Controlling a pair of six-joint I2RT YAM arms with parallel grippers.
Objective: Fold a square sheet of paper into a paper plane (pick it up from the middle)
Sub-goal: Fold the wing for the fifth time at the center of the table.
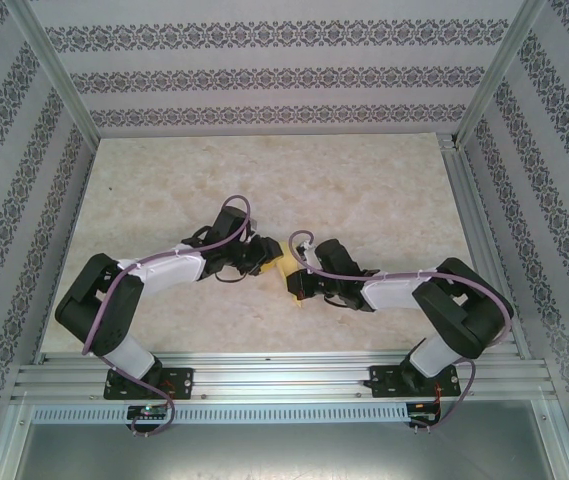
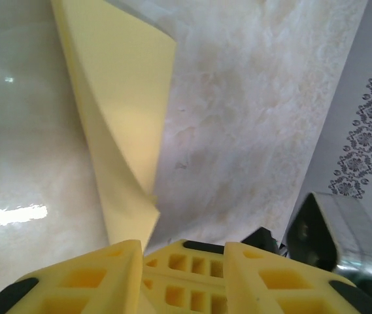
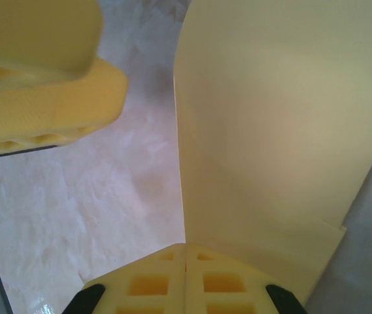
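You are early in the fold: the square sheet of paper point(image 3: 284, 118) stands lifted off the table point(image 2: 251, 98) between both grippers at the centre of the overhead view. It is doubled at its lower right corner but has no dart shape yet, so I judge most creases remain. Your right gripper point(image 3: 186, 252) is clenched on the sheet's bottom edge. The left gripper point(image 2: 140, 258) is part open beside the sheet, with no paper in its gap. Overhead you get a yellow sliver between the wrists, while the wrist views show the curl and layers
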